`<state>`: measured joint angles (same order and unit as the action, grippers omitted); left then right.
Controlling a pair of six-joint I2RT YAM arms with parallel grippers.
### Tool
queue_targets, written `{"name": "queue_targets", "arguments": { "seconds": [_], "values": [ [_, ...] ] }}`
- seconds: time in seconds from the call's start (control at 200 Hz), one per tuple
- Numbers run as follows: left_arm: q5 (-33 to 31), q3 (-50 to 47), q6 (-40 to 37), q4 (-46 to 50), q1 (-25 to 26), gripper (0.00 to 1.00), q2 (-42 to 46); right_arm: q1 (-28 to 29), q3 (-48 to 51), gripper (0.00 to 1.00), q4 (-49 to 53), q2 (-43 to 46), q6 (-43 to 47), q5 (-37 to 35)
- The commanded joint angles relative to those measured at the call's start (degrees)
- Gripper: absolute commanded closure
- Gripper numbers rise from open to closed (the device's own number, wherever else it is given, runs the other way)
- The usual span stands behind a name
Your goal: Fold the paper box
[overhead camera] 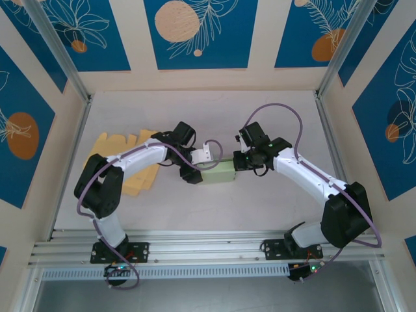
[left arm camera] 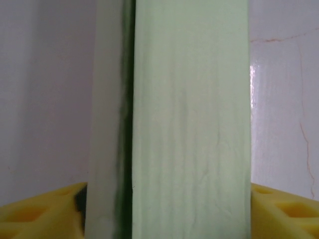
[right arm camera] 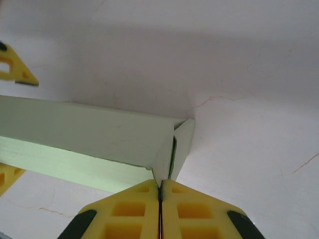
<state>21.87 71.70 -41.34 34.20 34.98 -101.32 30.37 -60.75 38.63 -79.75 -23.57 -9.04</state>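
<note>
- toward the left edge of the worktop (overhead camera: 273,117), a loose pile of flat yellow sheets (overhead camera: 120,146) is seen, partly hidden by the left arm (overhead camera: 133,159); their number cannot be told.
- one pale green paper box (overhead camera: 220,173) is laid at the worktop's middle, between two arms bent inward.
- the left gripper (overhead camera: 197,172) is set at the box's left end, its fingers (left arm camera: 35,214) spread to either side; a grip cannot be told.
- the right gripper (right arm camera: 160,189) is closed on the right end flap.

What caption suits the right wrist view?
Right gripper pinches an end flap of the green paper box on the table.
</note>
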Motion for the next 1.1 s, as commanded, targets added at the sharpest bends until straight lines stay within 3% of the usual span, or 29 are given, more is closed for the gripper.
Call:
{"name": "queue_targets", "arguments": {
  "seconds": [0.0, 0.04, 0.48, 0.55, 0.625, 0.81, 1.095],
  "values": [
    [-0.45, -1.25, 0.54, -0.82, -0.47, 0.09, 2.38, 0.3, -1.73, 0.9, 1.35, -0.47, 0.01, -0.54],
    [-0.96, -2.2, 0.95, -2.11, -0.43, 0.0, 3.7, 0.3, -1.83, 0.9, 1.4, -0.47, 0.08, -0.62],
    [-12.23, -12.77, 16.31, -14.66, -0.62, 0.0, 23.84, 0.44, -2.27, 0.91, 1.51, -1.04, 0.26, -0.82],
    [-13.84, -11.77, 20.84, -11.96, -0.95, 0.07, 25.48, 0.44, -2.31, 0.91, 1.59, -1.02, 0.28, -0.82],
    [-13.87, -9.74, 25.78, -7.82, -1.69, 0.23, 26.13, 0.45, -2.35, 0.91, 1.71, -1.03, 0.28, -0.85],
    [-13.18, -5.7, 33.86, 0.74, -2.1, 0.39, 24.06, 0.39, -2.42, 0.91, 1.73, -1.03, 0.28, -0.8],
    [-8.06, -6.9, 37.12, -0.72, -1.93, 0.43, 20.73, 0.5, -2.15, 0.91, 1.59, -1.0, 0.23, -0.45]
  ]
}}
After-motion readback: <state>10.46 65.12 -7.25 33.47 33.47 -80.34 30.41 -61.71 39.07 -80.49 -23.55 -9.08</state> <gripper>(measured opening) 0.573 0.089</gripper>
